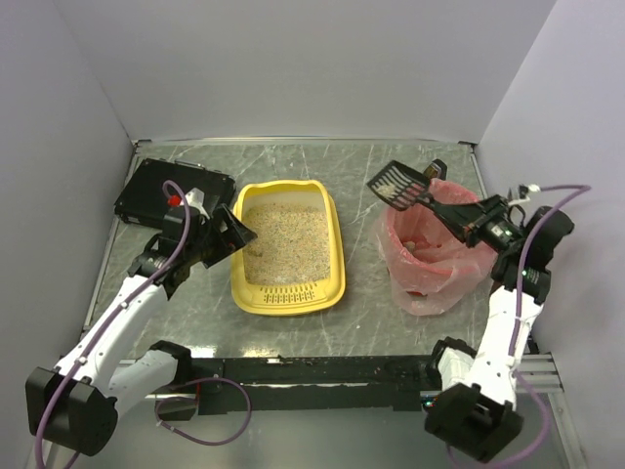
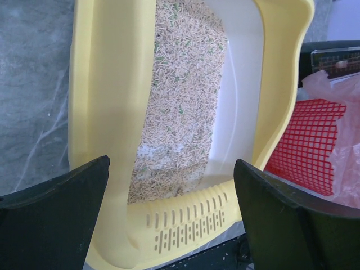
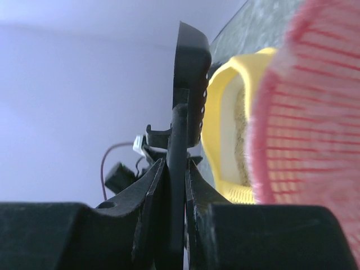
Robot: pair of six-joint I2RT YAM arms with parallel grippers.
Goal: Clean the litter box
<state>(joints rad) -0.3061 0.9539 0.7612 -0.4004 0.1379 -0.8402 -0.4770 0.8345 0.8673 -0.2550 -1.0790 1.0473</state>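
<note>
The yellow litter box [image 1: 335, 256] sits mid-table with beige litter [image 1: 284, 242] inside and its slotted rim at the near end; the left wrist view shows that rim [image 2: 188, 225] and the litter [image 2: 180, 95]. My left gripper [image 1: 234, 236] is open and empty, at the box's left wall. My right gripper [image 1: 469, 219] is shut on the handle of a black slotted scoop [image 1: 398, 184], held over the pink-red bag-lined bin [image 1: 430, 256]. In the right wrist view the scoop [image 3: 188, 84] stands edge-on between my fingers, with the litter box [image 3: 222, 129] beyond.
A flat black rectangular box [image 1: 171, 191] lies at the back left, behind my left arm. The bin's red mesh [image 2: 306, 140] shows beside the litter box. White walls enclose the table on three sides. A black rail [image 1: 322, 371] runs along the near edge.
</note>
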